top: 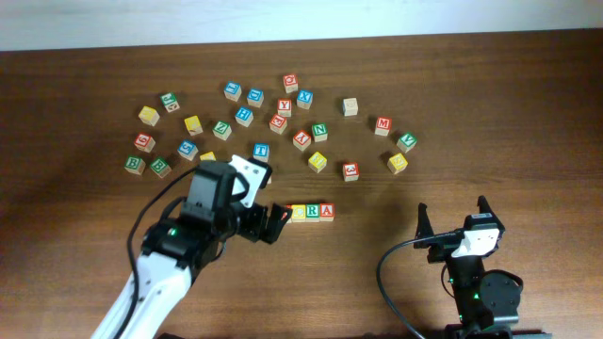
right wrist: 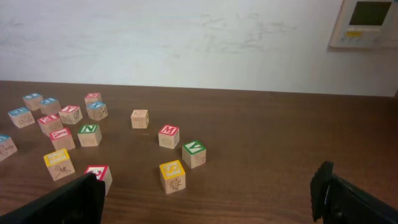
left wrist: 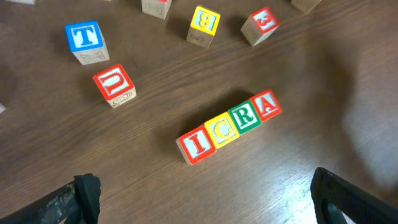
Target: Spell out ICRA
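Just ahead of left jaws, ICRA row (left wrist: 229, 126) lying free, right jaws far off, both gaping, empty

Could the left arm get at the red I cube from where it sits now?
Probably yes: the left gripper hangs open just short of the I cube, bare table between; only the C cube touches it.

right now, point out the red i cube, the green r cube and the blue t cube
red I cube (left wrist: 198, 144), left wrist view, top face
green R cube (left wrist: 244, 116), left wrist view, top face
blue T cube (left wrist: 83, 36), left wrist view, top face
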You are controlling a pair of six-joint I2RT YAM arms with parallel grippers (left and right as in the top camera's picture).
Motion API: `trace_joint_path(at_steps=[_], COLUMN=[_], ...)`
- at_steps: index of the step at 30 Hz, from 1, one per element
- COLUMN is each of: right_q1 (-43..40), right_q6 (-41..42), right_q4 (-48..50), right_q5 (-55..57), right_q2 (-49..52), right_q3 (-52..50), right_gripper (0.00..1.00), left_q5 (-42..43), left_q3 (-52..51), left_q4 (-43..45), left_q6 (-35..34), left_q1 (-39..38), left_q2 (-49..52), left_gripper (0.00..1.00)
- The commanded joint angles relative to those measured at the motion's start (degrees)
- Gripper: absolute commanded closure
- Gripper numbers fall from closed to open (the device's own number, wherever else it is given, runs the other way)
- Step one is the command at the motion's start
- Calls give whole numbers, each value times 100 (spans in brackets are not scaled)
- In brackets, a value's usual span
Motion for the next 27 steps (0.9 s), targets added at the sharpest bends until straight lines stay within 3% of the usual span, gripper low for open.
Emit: trace_joint_path(at_steps=[1,6,12,24,27], right_q1=[-37,-37,-37,-37,-37], right_q6=[-42,-42,-42,-42,-42], right_q4=[-35,-35,-35,-37,-37], right_q5=[7,7,7,7,7], right_q2=[-48,-48,-48,-48,-50], right_q3=[-28,-28,-28,-28,-28], right_gripper=[2,2,2,2,2], left_q5=[13,11,11,-81,-83], left_q3=[-568,-1513,-2017,-3003,-3394], left_q4=[343,1200,1270,1456,2055], left_q6=[87,92,92,87,87], left_q1=[103,229,229,684,1036], left_q2=[-763,-1947,-3523,-4865,-5263], left_gripper=[1,1,1,1,1])
